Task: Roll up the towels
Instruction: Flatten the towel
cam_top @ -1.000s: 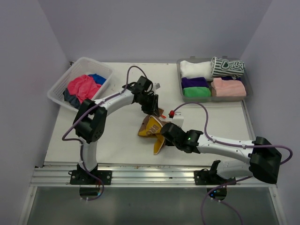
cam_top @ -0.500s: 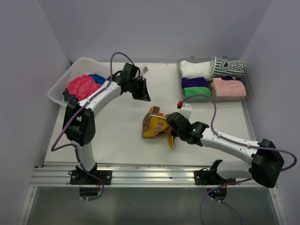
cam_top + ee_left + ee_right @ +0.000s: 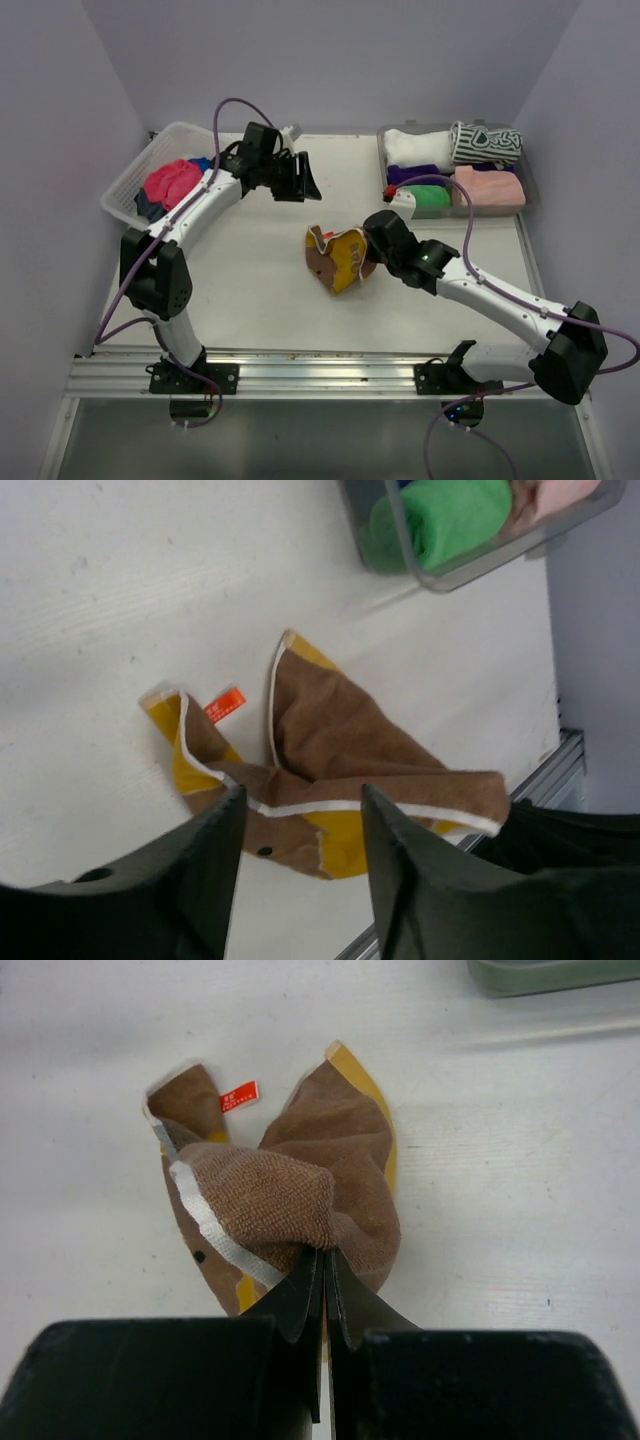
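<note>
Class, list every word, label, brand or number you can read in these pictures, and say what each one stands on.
Red tag on the yellow-and-brown towel: white print, too small to read.
Striped towel in the grey tray: dark looping marks, not legible as words.
Yellow side of the yellow-and-brown towel: large brown lettering, not legible as a whole word.

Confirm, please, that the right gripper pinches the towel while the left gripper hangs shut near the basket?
Not quite: the left gripper is open, as the left wrist view shows. It does hang near the basket, and the right gripper pinches the towel.
</note>
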